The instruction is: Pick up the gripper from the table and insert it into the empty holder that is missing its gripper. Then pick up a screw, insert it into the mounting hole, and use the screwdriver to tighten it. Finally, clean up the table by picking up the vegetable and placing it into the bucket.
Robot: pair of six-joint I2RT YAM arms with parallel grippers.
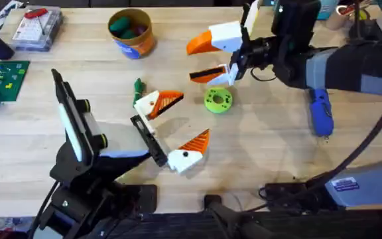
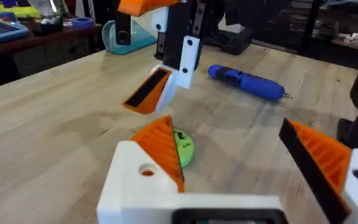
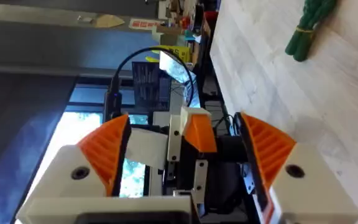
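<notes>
The right gripper (image 1: 212, 56) hangs above the table with its two orange-padded white fingers spread wide and nothing between them. The left wrist view shows the same: one finger is high and the other is angled down toward the wood with its dark face showing.

Just beside that lower finger, a little toward the left arm, lies a bright green round disc (image 1: 218, 99) flat on the table. The blue screwdriver (image 1: 321, 113) lies on the wood behind this gripper, next to its own forearm and well back from the fingertips, with its metal tip pointing away from the gripper.

The left gripper (image 1: 194, 116) is also wide open and holds nothing. Its two white mounts sit at either end of a black rail (image 1: 148, 139), each with an orange ribbed wedge, and a round mounting hole shows in the nearer mount in the left wrist view. The green disc lies just ahead of its fingertips, between the two grippers.

The dark green toy vegetable (image 1: 138, 86) lies on the table just beside the outer side of one left finger. I cannot tell whether it touches that finger.

The orange-yellow bucket (image 1: 131, 32) stands upright farther out past the vegetable, well apart from both grippers, with green and red pieces inside it
</notes>
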